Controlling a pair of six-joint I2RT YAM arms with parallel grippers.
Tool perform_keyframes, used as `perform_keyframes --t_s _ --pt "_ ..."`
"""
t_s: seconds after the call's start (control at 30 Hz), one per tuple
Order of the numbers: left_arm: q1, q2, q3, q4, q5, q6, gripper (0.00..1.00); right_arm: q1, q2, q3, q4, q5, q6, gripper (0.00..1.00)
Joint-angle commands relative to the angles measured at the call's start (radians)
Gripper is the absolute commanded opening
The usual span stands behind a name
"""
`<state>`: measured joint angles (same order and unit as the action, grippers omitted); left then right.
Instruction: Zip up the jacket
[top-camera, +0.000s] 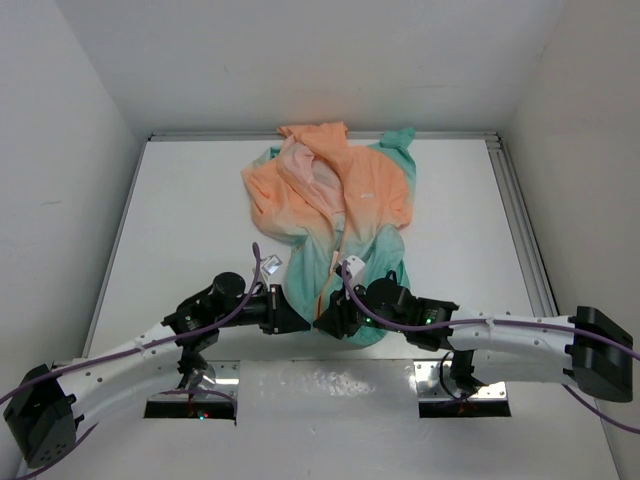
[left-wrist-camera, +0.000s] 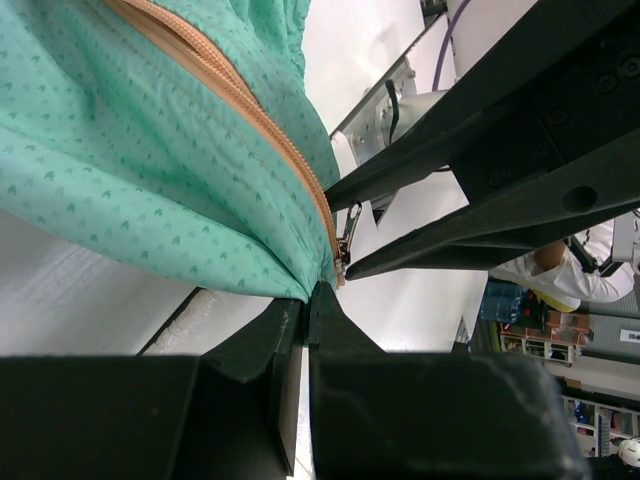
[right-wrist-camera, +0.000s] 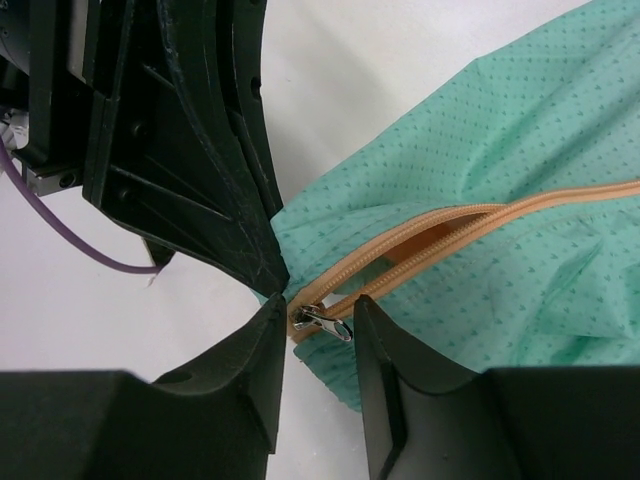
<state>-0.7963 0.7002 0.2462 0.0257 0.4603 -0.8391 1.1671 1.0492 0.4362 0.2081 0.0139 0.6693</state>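
L pincer (left-wrist-camera: 308, 296) nips jacket (left-wrist-camera: 120, 150) hem, R pincer (right-wrist-camera: 320, 312) agape

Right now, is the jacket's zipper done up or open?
Open. The slider sits at the bottom hem of the jacket, and the two sides of the orange zipper gape apart just above it.

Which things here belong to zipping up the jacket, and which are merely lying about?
For the job: jacket, orange zipper, zipper pull, left gripper, right gripper.
Just there: table, metal side rail, purple cable.
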Motion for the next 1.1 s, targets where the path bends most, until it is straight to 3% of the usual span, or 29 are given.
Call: perform_keyframes --t_s 0.0,0.4,0.67,0.9,1.07 --pt "0.005 -0.004 0.005 0.051 0.017 0.002 0.00 -0.001 -0.006 0.029 0.037 -0.011 -0.005 0.31" --pt "0.005 -0.007 0.005 0.052 0.012 -0.003 0.00 -0.001 -0.015 0.024 0.034 -0.011 0.000 0.17" --pt "0.005 -0.011 0.002 0.052 0.014 -0.008 0.00 -0.003 -0.017 0.030 0.030 -0.011 0.001 0.01" --pt "0.005 0.005 0.001 0.066 0.043 0.008 0.00 -0.001 -0.012 0.068 -0.002 0.053 -0.022 0.00" --pt "0.003 0.009 0.010 0.068 0.083 0.026 0.00 -0.001 0.081 0.169 -0.082 0.139 -0.105 0.00"
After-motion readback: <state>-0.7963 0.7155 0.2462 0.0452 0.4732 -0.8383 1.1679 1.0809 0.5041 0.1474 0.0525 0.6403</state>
